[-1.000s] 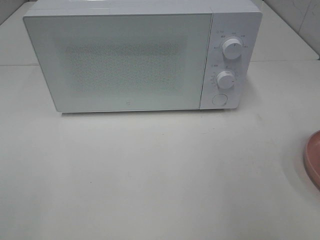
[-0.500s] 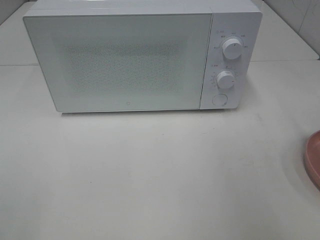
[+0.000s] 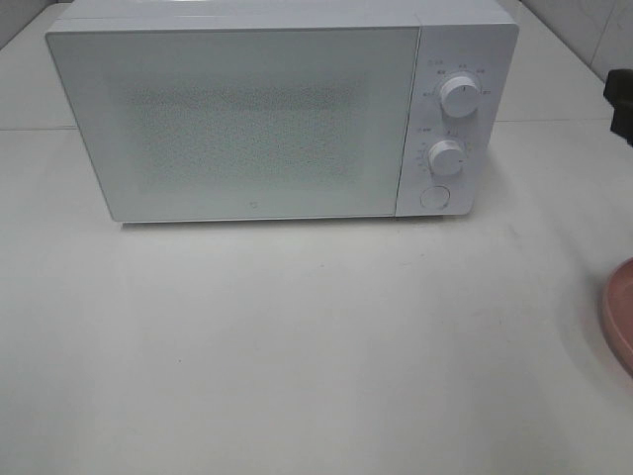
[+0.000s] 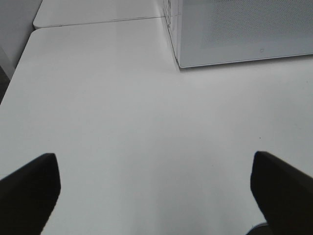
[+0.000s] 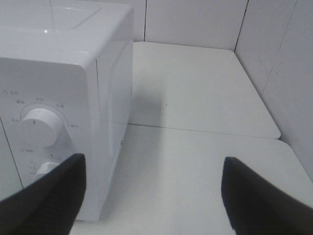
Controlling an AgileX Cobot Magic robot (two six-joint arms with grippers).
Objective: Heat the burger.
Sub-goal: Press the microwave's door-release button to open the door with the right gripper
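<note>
The burger is out of view in every frame. A white microwave (image 3: 247, 119) stands at the back of the table with its door shut; two round knobs (image 3: 461, 96) and a button sit on its right panel. My left gripper (image 4: 154, 161) hangs open over bare table, in front of the microwave's left corner (image 4: 178, 61), with nothing between its fingers. Beside the microwave's right side (image 5: 115, 98), my right gripper (image 5: 154, 164) is open and empty. A dark part of the right arm (image 3: 621, 104) shows at the right edge of the high view.
The rim of a round pink plate (image 3: 618, 312) pokes in at the right edge of the high view. White walls (image 5: 274, 58) close the table off behind and to the right of the microwave. A seam (image 4: 98, 22) splits the tabletop.
A dark part of the right arm has come into the high view at its right edge, level with the microwave's knobs. The microwave and the plate have not moved.
</note>
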